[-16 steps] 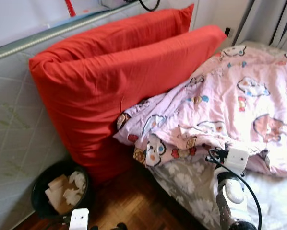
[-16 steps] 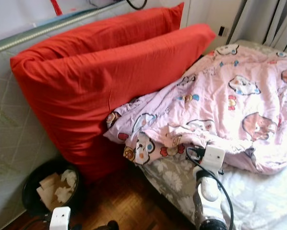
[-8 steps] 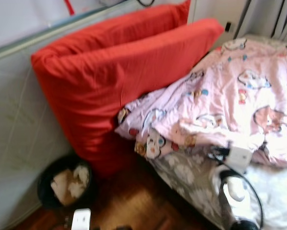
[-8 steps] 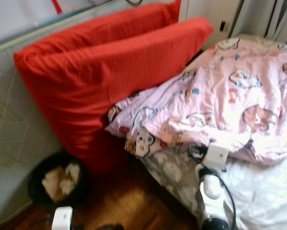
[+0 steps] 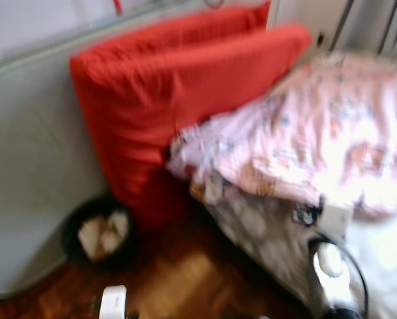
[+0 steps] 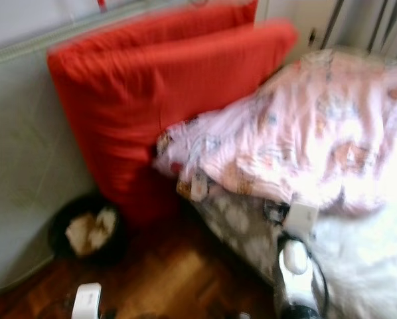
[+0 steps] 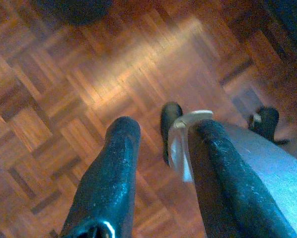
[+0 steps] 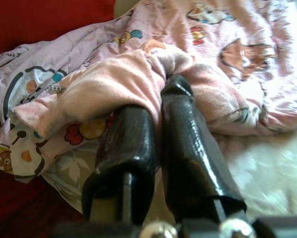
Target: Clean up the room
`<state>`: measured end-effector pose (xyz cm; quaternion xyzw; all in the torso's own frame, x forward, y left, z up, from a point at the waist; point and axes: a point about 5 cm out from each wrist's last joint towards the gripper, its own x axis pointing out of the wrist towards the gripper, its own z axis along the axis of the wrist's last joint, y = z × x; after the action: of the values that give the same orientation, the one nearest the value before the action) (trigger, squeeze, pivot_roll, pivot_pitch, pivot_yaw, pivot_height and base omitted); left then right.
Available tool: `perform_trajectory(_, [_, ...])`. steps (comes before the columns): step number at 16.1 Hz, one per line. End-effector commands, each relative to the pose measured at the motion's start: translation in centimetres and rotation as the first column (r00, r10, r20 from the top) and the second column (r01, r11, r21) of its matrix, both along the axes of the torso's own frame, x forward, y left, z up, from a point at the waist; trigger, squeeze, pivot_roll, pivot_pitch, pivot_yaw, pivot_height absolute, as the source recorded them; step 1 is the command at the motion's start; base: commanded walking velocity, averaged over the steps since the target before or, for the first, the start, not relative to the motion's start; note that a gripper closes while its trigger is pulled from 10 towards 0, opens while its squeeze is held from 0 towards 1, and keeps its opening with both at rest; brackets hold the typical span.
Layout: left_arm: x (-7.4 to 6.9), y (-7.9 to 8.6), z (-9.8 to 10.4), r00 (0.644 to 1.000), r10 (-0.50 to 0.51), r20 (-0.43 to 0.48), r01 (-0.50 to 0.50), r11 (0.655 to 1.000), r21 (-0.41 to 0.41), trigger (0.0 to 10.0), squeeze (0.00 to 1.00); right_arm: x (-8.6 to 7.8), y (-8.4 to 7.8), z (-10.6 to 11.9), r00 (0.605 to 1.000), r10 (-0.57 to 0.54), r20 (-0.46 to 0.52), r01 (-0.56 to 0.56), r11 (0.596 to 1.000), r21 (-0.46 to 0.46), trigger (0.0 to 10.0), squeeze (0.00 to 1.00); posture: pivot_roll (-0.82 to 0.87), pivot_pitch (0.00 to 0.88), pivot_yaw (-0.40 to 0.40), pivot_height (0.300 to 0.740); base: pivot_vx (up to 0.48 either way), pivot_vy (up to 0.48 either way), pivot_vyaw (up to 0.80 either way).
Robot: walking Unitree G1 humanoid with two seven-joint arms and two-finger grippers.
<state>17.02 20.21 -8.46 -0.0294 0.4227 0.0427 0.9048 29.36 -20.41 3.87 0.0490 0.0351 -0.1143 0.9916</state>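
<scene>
A pink cartoon-print blanket [image 5: 318, 133] lies rumpled across the bed, its edge hanging over the grey flowered sheet [image 5: 255, 229]. My right gripper [image 8: 156, 96] is shut on a fold of that blanket [image 8: 113, 79] at the bed's near edge, and its wrist [image 5: 334, 222] sits low on the right in the blurred eye views. One big folded red cushion leans against an upright grey mattress [image 5: 32, 173]. My left gripper [image 7: 166, 126] hangs open over the parquet floor [image 7: 89, 74], holding nothing.
A black waste bin [image 5: 97, 232] holding crumpled paper stands on the floor between the mattress and the cushion. Grey curtains [image 6: 378, 26] hang at the back right. Bare wood floor [image 6: 165, 279] lies in front of the bin and the bed.
The whole picture has shifted right and blurred, so the camera moved. My right gripper stays at the blanket's edge.
</scene>
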Motion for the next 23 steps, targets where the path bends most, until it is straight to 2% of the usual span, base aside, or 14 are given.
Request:
perform_trajectory(1, [-0.6,0.5,-0.2,1.0,0.01,-0.024,-0.009,1.0,0.011,10.0,0.0,-0.1,0.2,0.0,1.0,0.007,0.011,-0.007,1.0,0.003,10.0,0.0,0.05,0.116,0.041,0.74,-0.255,0.0,0.0])
perform_trajectory(13, [-0.6,0.5,-0.2,1.0,0.007,-0.025,-0.007,1.0,0.013,10.0,0.0,0.0,0.0,0.9,0.998,0.023,0.061,-0.022,0.999,-0.023,10.0,0.0,0.05,0.125,0.042,0.74,-0.258,0.0,0.0])
perform_trajectory(15, [-0.5,0.5,-0.2,1.0,0.006,-0.026,-0.006,1.0,0.014,10.0,0.0,0.0,0.1,0.9,0.997,0.033,0.064,-0.031,0.999,-0.03,10.0,0.0,0.05,0.125,0.041,0.74,0.0,0.0,0.0])
perform_trajectory(19, [-0.6,0.5,-0.2,0.999,-0.001,-0.034,0.001,1.0,0.013,10.0,0.0,-0.3,-0.2,0.6,0.999,0.039,0.034,-0.037,0.998,-0.05,10.0,0.0,0.04,0.126,0.039,0.74,0.0,0.0,0.0])
perform_trajectory(23, [-0.6,0.5,-0.3,0.999,-0.003,-0.038,0.004,1.0,0.011,10.0,0.0,-0.5,-1.1,-0.1,1.0,-0.006,-0.026,0.004,0.997,-0.071,10.0,0.0,0.04,0.125,0.039,0.74,0.0,0.0,0.0])
